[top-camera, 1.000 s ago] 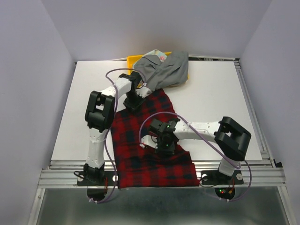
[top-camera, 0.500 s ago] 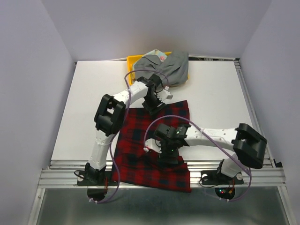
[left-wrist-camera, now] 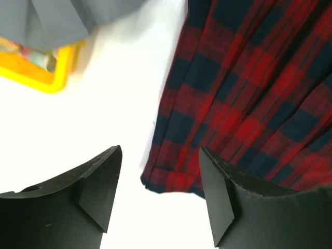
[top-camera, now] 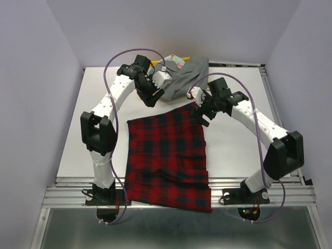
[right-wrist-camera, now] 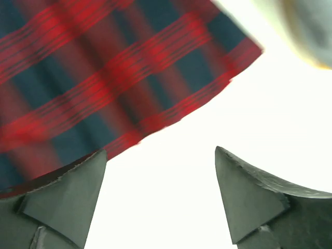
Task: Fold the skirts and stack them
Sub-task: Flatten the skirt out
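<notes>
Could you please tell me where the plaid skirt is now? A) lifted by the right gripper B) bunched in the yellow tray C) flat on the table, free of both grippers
C: the plaid skirt lies flat on the table; the left gripper and right gripper are open, empty.

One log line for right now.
plaid skirt: flat | left gripper: open, empty | right gripper: open, empty | grey skirt: over yellow tray

Left arm [top-camera: 98, 135] rises from its base at 7 o'clock, elbow bent, and reaches to 11 o'clock. The left gripper [top-camera: 149, 97] points down, jaws spread wide. Right arm [top-camera: 280, 155] bends from 5 o'clock toward 1 o'clock. The right gripper [top-camera: 201, 111] tilts down toward 9 o'clock, jaws likewise spread wide.
</notes>
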You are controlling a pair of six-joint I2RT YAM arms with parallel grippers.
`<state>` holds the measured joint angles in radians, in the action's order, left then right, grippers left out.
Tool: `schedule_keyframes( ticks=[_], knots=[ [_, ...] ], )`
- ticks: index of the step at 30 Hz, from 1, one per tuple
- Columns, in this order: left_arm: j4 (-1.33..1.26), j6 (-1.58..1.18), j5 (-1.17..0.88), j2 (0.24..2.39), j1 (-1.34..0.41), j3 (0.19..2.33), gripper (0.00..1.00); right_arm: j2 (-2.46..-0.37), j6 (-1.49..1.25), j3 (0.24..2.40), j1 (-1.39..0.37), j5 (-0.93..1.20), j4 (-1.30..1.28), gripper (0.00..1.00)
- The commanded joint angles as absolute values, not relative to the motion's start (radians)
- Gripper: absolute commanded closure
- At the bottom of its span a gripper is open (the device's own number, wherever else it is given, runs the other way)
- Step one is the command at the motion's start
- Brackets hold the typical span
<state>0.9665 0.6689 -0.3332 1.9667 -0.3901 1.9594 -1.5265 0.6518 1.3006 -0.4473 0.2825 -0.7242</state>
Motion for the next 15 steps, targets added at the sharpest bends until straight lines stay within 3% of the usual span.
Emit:
schedule_keyframes(
  ticks=[1,8,15],
  knots=[
    [0.971,0.761,-0.330,1.947,-0.332,1.862,0.28,-1.659,0.669,1.410,-0.413,0.330,-0.652,0.09],
    [0.911,0.791,-0.344,1.913,-0.267,1.758,0.29,-1.865,0.569,1.543,-0.347,0.377,-0.509,0.00],
    [0.879,0.822,-0.360,1.898,-0.242,1.681,0.29,-1.858,0.635,1.451,-0.347,0.498,-0.311,0.00]
  ],
)
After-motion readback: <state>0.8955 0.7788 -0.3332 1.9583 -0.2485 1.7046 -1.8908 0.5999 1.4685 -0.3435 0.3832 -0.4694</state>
